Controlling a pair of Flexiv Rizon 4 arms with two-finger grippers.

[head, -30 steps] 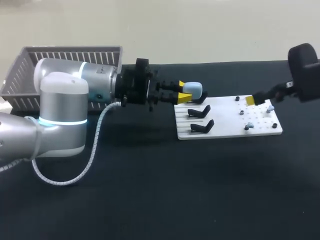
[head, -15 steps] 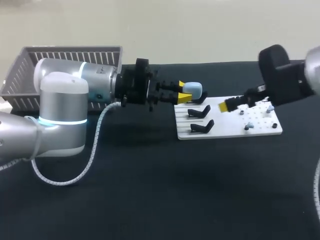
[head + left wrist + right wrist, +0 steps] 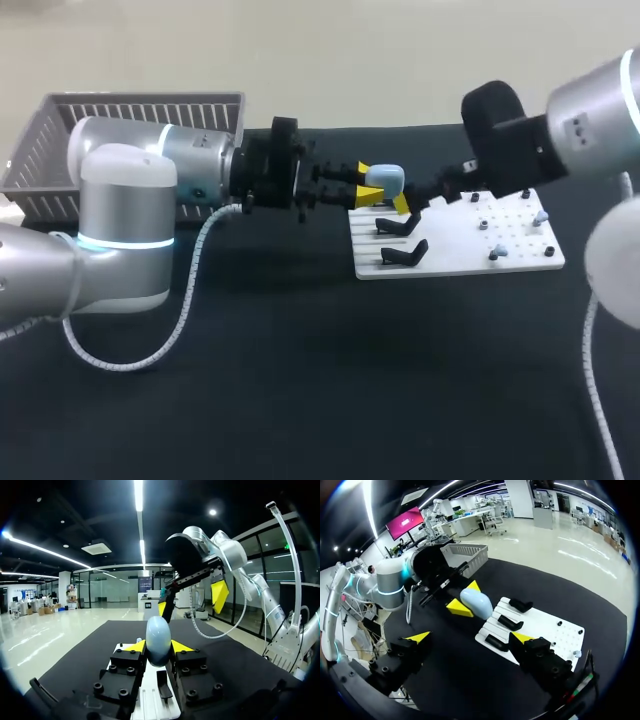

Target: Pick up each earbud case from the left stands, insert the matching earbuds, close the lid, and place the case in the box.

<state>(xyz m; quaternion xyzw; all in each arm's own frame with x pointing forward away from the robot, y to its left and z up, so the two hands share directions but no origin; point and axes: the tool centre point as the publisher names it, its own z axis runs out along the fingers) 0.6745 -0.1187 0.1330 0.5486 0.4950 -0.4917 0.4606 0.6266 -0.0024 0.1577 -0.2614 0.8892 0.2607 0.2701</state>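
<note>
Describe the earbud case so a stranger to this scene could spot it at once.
Find the white board on the black table; three black stands line its left end. By the farthest stand, the yellow-tipped jaws of the left arm pinch the earbud case. Its neighbours are black and angular; it alone is smooth, rounded and pale blue.

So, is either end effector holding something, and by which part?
The left end effector grips the pale blue egg-shaped earbud case by its opposite sides; the right end effector holds nothing.
</note>
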